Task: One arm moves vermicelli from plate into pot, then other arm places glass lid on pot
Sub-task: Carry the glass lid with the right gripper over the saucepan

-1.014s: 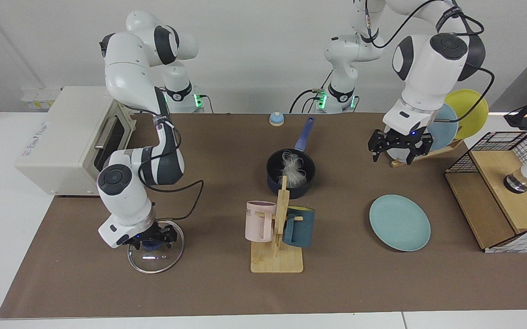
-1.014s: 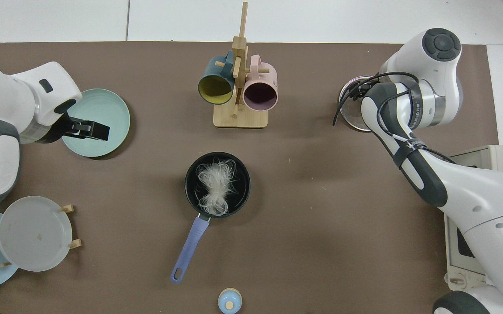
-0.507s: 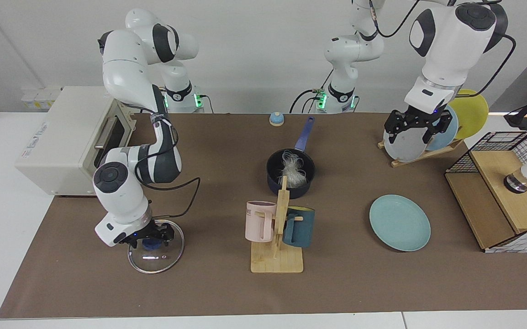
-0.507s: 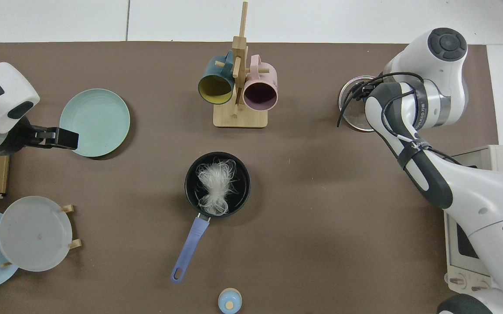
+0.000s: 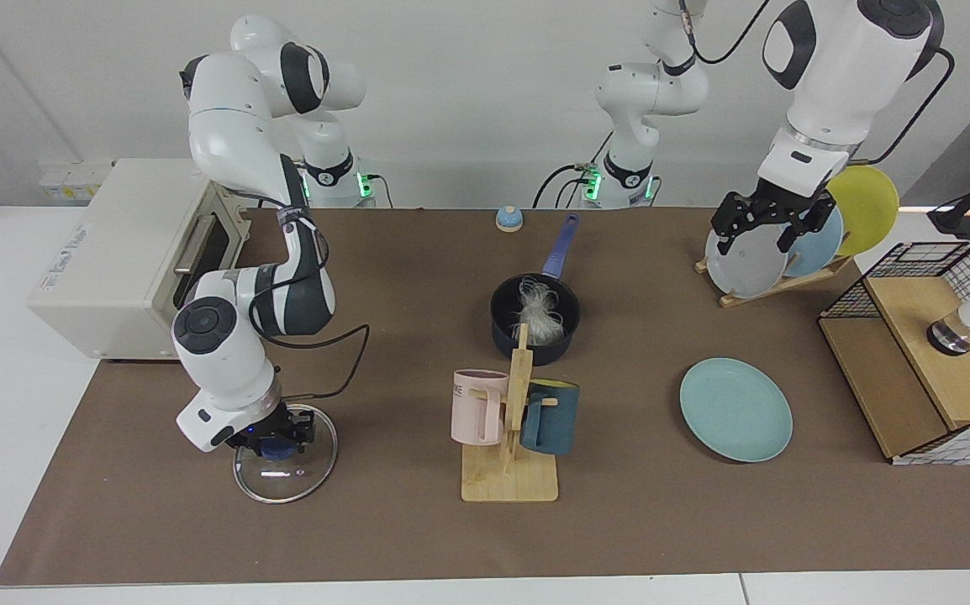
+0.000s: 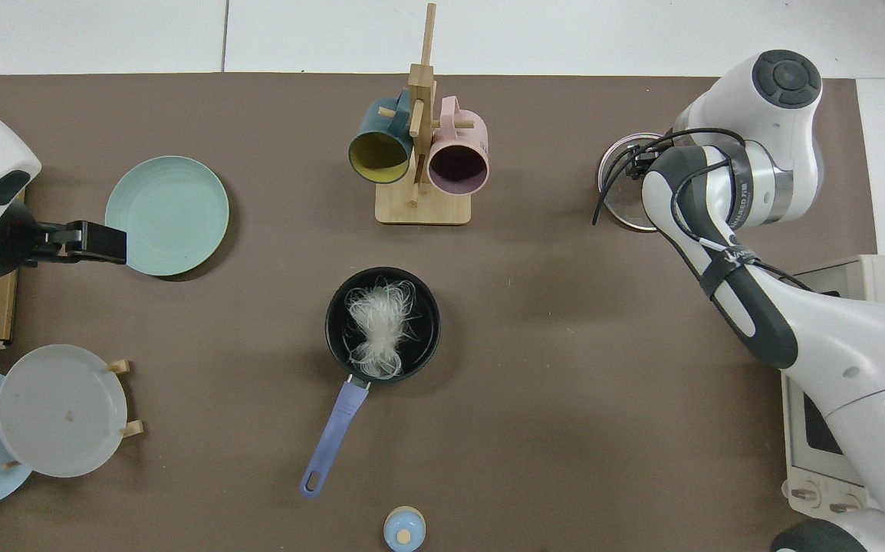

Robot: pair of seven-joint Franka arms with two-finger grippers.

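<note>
The bench (image 5: 418, 538) is covered by a brown mat. A cream toaster oven (image 5: 115, 252) is seen at the right arm's side, and a wire-and-wood rack (image 5: 914, 353) at the left arm's side.

The right arm (image 5: 241, 252) is folded down over the near part of the bench. The left arm (image 5: 838, 67) is held raised, above the plate stand (image 5: 775, 281).

The teal plate (image 5: 735, 409) lies bare on the mat, well apart from the pot. The glass lid (image 5: 285, 458) lies flat on the mat under the right hand. The mug tree (image 5: 512, 437), with a pink and a dark teal mug, stands just in front of the pot. The navy pot (image 5: 534, 319) sits mid-bench, uncovered, handle pointed toward the arm bases.

The right hand (image 5: 276, 437) is lowered onto the lid, fingers at either side of the blue knob (image 5: 276, 449); whether the knob is gripped cannot be told. The left hand (image 5: 761, 231) hangs in the air in front of the racked plates, fingers apart and holding nothing.

The vermicelli (image 6: 379, 326) is recorded inside the pot, as a loose whitish bundle.
</note>
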